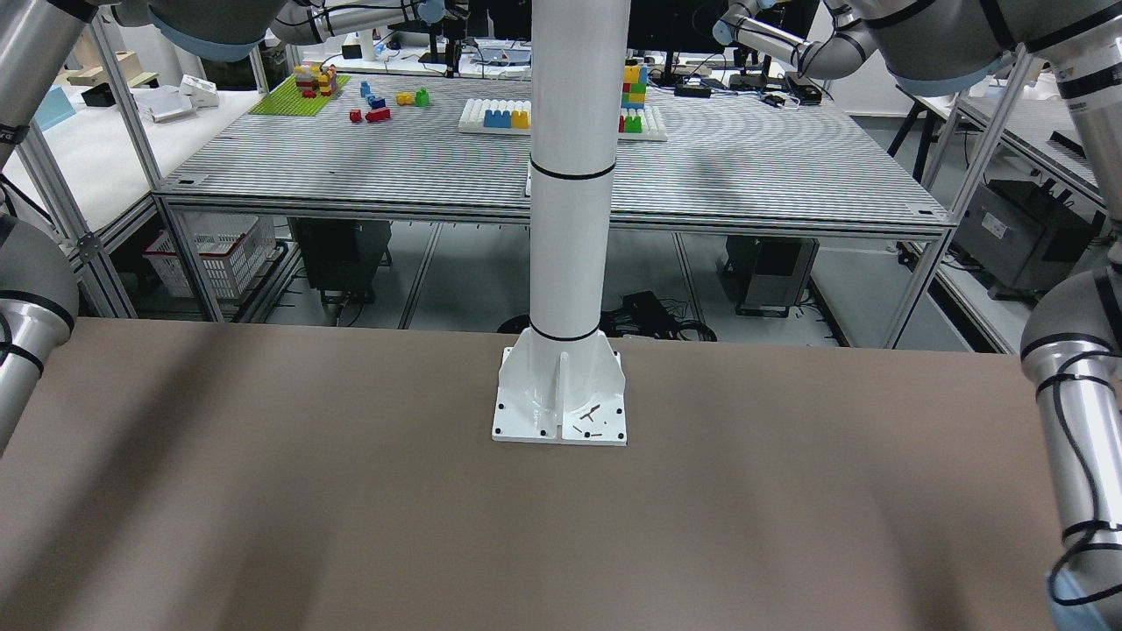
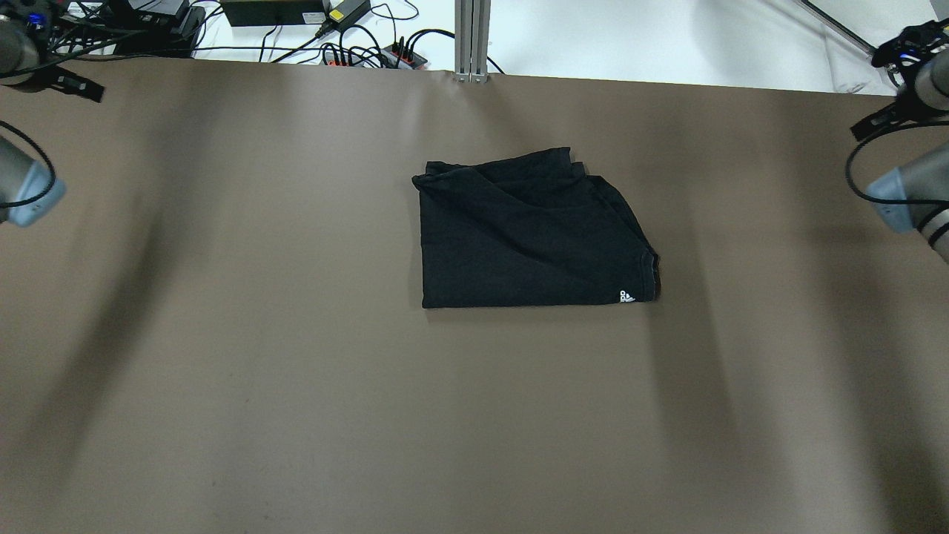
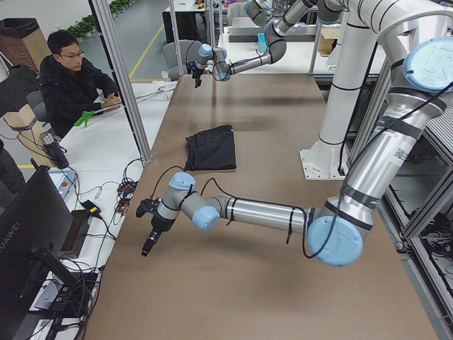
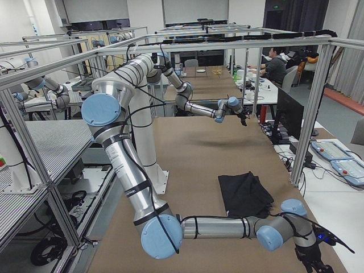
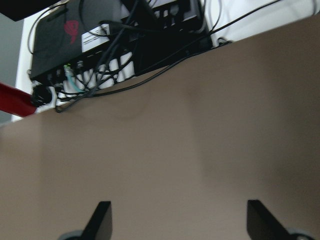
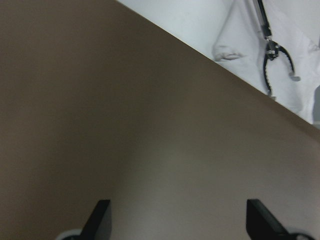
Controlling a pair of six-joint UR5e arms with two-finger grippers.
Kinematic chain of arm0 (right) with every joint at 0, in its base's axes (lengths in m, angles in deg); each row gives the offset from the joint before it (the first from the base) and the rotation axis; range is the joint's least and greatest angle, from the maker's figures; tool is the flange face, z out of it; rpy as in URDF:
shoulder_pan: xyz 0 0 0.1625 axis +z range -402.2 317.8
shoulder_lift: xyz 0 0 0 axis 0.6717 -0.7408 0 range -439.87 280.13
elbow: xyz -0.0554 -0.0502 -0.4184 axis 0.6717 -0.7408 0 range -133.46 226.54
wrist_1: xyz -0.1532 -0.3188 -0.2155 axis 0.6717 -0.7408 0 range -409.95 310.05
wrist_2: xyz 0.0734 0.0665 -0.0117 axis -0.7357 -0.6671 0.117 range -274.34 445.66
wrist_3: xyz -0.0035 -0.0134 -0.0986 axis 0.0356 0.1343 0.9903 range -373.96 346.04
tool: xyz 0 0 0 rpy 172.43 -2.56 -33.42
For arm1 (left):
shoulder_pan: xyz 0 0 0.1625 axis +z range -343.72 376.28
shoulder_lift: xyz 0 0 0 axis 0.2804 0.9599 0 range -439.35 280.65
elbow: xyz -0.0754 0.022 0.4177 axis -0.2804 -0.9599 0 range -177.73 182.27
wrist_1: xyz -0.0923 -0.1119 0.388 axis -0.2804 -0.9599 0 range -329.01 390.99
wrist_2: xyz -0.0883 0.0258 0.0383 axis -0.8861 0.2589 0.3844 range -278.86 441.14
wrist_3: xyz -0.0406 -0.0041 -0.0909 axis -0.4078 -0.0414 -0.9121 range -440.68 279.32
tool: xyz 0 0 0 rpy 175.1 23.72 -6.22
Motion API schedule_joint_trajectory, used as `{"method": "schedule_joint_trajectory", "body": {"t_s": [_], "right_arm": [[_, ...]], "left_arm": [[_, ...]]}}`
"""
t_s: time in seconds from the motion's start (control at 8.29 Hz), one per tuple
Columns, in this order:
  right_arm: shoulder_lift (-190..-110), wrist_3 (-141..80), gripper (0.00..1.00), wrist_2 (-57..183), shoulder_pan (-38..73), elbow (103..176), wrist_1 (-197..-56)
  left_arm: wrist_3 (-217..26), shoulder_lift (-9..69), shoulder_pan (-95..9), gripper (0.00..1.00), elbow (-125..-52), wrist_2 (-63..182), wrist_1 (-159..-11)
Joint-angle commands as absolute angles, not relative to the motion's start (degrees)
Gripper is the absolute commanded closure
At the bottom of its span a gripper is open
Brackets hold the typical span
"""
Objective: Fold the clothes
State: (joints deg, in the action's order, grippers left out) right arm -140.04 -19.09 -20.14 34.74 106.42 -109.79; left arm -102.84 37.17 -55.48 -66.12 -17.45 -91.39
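The folded black clothes (image 2: 530, 237) lie on the table (image 2: 222, 386); left pincer (image 5: 180, 217) and right pincer (image 6: 179, 217) both spread wide, holding nothing.

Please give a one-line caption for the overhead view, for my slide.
Folded black cloth on the table; left arm and right arm at the sides, apart from it.

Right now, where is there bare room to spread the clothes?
Bare table lies on both sides of the clothes and in the wide strip from them to the pillar base. Crowded: the far corners, where the left tool and right tool hover.
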Motion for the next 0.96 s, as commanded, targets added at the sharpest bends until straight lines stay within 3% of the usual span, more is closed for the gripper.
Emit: {"method": "schedule_joint_trajectory", "body": {"t_s": [0.0,0.48,0.84], "right_arm": [[-148.14,-2.84,0.05,-20.24,43.9,108.94,-109.28],[-162.02,1.6,0.05,-21.3,48.24,121.65,-109.1],[-162.32,2.04,0.05,-20.69,48.07,122.39,-109.45]], "left_arm": [[-83.1,23.88,-65.16,0.05,-67.16,-18.0,-100.98],[-78.92,15.49,-73.36,0.05,-71.27,-25.83,-107.35],[-79.1,13.56,-73.1,0.05,-75.94,-25.83,-107.35]]}}
